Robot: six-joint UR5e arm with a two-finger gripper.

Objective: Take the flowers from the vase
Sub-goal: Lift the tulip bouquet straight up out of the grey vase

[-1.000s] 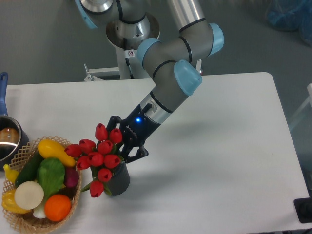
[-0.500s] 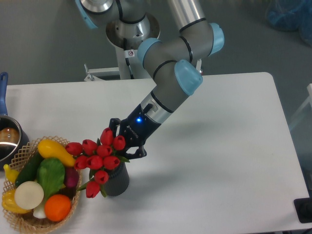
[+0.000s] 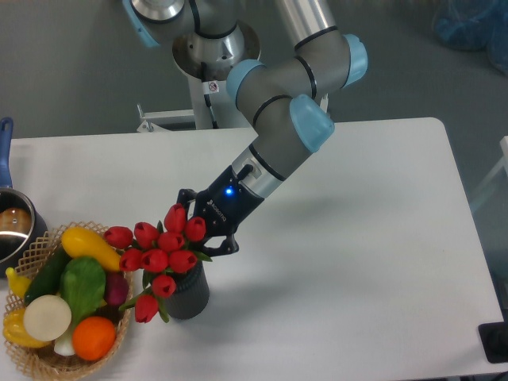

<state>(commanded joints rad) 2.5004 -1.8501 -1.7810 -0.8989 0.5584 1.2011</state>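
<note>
Near the table's front-left, place: the vase stands upright just beside the wicker basket, with the flowers fanned out above its mouth and leaning toward the basket.
Flowers: red buds cluster over the rim; one low bud hangs down the vase's left side, and the stems run down into the mouth, so the bunch is not yet clear of it.
Gripper: reaches in from the upper right, tilted, its dark fingers buried behind the buds at the bunch's right edge.
Jaws: they look closed around the bunch, probably on the stems below the heads, though the buds hide the contact, so I cannot tell for sure.
Step in hand: drawing the bunch up and out of the vase.
How to do it well: lift along the line of the stems, not sideways, so they slide free without dragging the rim and tipping the vase.
Grip advice: keep the hold firm on the stems, not the soft heads, so nothing slips.
Risk: the basket's produce sits close on the left; a leftward swing could brush it.
Also present: a steel pot at the left edge, well apart.
</note>
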